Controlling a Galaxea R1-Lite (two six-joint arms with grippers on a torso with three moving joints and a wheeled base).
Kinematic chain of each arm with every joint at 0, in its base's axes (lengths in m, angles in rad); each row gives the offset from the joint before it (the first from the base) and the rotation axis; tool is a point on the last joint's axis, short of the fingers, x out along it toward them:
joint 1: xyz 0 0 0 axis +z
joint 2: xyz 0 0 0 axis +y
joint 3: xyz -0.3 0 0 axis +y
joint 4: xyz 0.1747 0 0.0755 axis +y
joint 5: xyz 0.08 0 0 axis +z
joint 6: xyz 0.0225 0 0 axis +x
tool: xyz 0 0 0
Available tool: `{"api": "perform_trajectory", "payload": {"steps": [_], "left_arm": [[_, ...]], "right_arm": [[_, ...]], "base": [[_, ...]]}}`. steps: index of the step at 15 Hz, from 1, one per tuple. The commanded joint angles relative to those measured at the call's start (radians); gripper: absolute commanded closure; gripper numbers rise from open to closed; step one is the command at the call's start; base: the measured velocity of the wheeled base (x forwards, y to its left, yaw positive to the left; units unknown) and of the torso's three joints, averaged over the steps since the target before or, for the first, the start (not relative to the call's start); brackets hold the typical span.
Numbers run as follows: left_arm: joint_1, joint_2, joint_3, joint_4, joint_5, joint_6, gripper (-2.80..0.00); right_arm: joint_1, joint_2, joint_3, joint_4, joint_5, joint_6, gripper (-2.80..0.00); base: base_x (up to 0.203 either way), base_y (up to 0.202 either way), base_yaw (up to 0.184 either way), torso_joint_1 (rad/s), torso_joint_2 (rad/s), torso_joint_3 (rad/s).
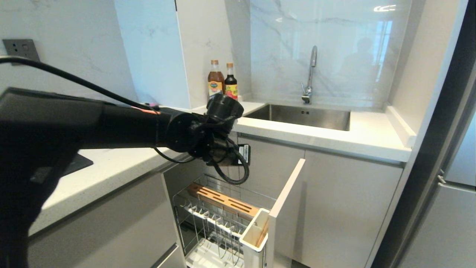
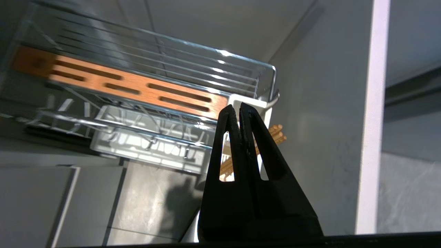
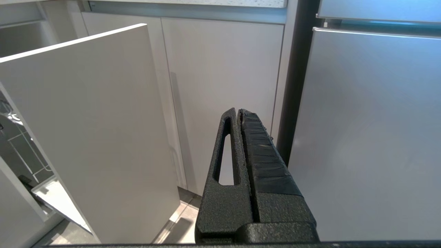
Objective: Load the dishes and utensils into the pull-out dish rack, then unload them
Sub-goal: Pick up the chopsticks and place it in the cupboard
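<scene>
Right, head view first: my left arm reaches across the counter edge and hangs over the pull-out dish rack [image 1: 219,219], which stands drawn out below the counter next to the sink [image 1: 301,115]; the wrist hides the fingers here. In the rack I see the slotted wooden strip [image 1: 223,201], the wire dividers and the white utensil cup [image 1: 256,232] at the front corner against the cabinet front [image 1: 288,193], with the chopsticks [image 1: 263,233] leaning inside it. No plate, bowl or fork shows in the rack or on the counter from here. Left wrist view: my left gripper [image 2: 238,107] is pressed together and empty, tips aimed at the cup's near rim, chopsticks poking out just behind my fingers. My guess is the step in hand is moving my empty left gripper away from the rack; to take the chopsticks out later, I should spread the fingers before descending, come down along the sticks rather than across them, pinch both together near their upper ends, and lift straight up so they clear the cup wall and the wire rim. Right wrist view: my right gripper [image 3: 238,112] is closed on nothing, parked low, facing the cabinet doors beside the open cabinet front; leave it.
</scene>
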Motion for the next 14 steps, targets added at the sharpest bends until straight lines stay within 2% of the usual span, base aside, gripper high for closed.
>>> {"api": "perform_trajectory", "payload": {"steps": [1, 3, 5, 7, 8, 11, 13, 14], "left_arm": [[0.017, -0.164, 0.044, 0.000, 0.011, -0.002, 0.00], [0.026, -0.311, 0.095, 0.001, 0.043, 0.001, 0.00], [0.034, -0.470, 0.152, 0.005, 0.110, 0.005, 0.00], [0.072, -0.642, 0.201, 0.019, 0.136, 0.033, 0.00], [0.118, -0.737, 0.220, 0.037, 0.120, 0.068, 0.00], [0.369, -1.025, 0.306, 0.078, 0.006, 0.171, 0.00], [0.456, -1.218, 0.439, 0.071, -0.034, 0.237, 0.00], [0.498, -1.311, 0.551, 0.036, -0.049, 0.288, 0.00]], "right_arm": [[0.000, 0.000, 0.002, 0.000, 0.000, 0.000, 0.00], [0.000, 0.000, 0.001, 0.000, 0.000, 0.000, 0.00], [0.000, 0.000, 0.002, 0.000, 0.000, 0.000, 0.00], [0.000, 0.000, 0.002, 0.000, 0.000, 0.000, 0.00], [0.000, 0.000, 0.002, 0.000, 0.000, 0.000, 0.00], [0.000, 0.000, 0.002, 0.000, 0.000, 0.000, 0.00], [0.000, 0.000, 0.001, 0.000, 0.000, 0.000, 0.00], [0.000, 0.000, 0.002, 0.000, 0.000, 0.000, 0.00]], "base": [[0.000, 0.000, 0.000, 0.000, 0.00, 0.000], [0.000, 0.000, 0.000, 0.000, 0.00, 0.000], [0.000, 0.000, 0.000, 0.000, 0.00, 0.000], [0.000, 0.000, 0.000, 0.000, 0.00, 0.000], [0.000, 0.000, 0.000, 0.000, 0.00, 0.000], [0.000, 0.000, 0.000, 0.000, 0.00, 0.000], [0.000, 0.000, 0.000, 0.000, 0.00, 0.000], [0.000, 0.000, 0.000, 0.000, 0.00, 0.000]]}}
